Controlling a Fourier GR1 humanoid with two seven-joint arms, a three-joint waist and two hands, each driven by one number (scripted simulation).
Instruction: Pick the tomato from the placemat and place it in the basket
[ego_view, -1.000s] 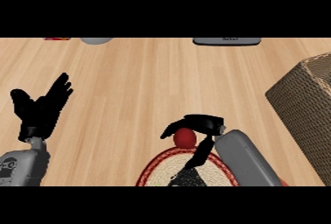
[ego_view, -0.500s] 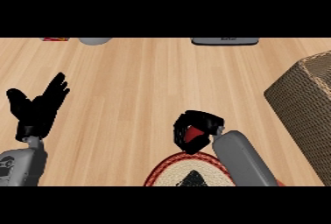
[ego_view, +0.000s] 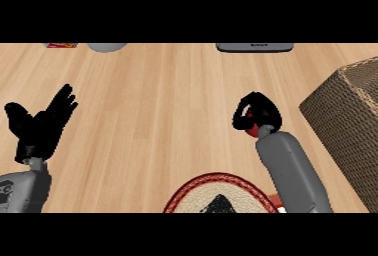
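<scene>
Black right hand (ego_view: 258, 111) centre-right, fingers clamped on round red tomato (ego_view: 254, 129) near brown wicker basket (ego_view: 347, 120); black left hand (ego_view: 40, 127) left, fingers apart.

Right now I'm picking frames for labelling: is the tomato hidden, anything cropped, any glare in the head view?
Head view: even light, no glare on the counter; the right hand curls black fingers round the tomato, only a red sliver shows; the basket is cropped at the right edge, the placemat at the bottom, just left of the right forearm.
</scene>
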